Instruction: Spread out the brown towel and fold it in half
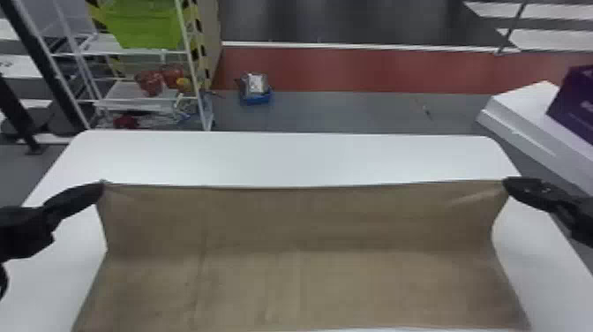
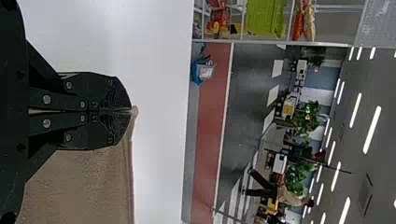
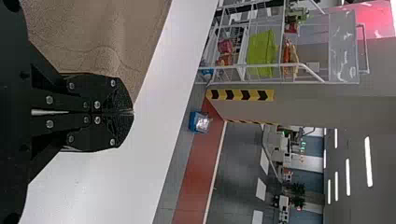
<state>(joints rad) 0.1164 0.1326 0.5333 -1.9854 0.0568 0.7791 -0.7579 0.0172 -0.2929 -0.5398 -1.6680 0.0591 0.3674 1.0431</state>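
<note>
The brown towel (image 1: 304, 220) hangs stretched between both grippers, its upper edge nearly straight and raised, its lower part reaching over the white table toward the near edge. My left gripper (image 1: 102, 184) is shut on the towel's far left corner; in the left wrist view, the closed left gripper (image 2: 130, 111) has a bit of the towel (image 2: 84, 186) at its tips. At the far right corner, my right gripper (image 1: 507, 182) is shut on the cloth. The right wrist view shows the right gripper (image 3: 132, 112) closed, with the towel (image 3: 102, 32) running off from its tips.
The white table (image 1: 287, 156) extends beyond the towel and on both its sides. Past it stand a wire shelf (image 1: 145, 103) with a green basket (image 1: 143, 22) at the left, a blue box (image 1: 256, 96) on the floor, and a white surface with a purple box (image 1: 576, 103) at the right.
</note>
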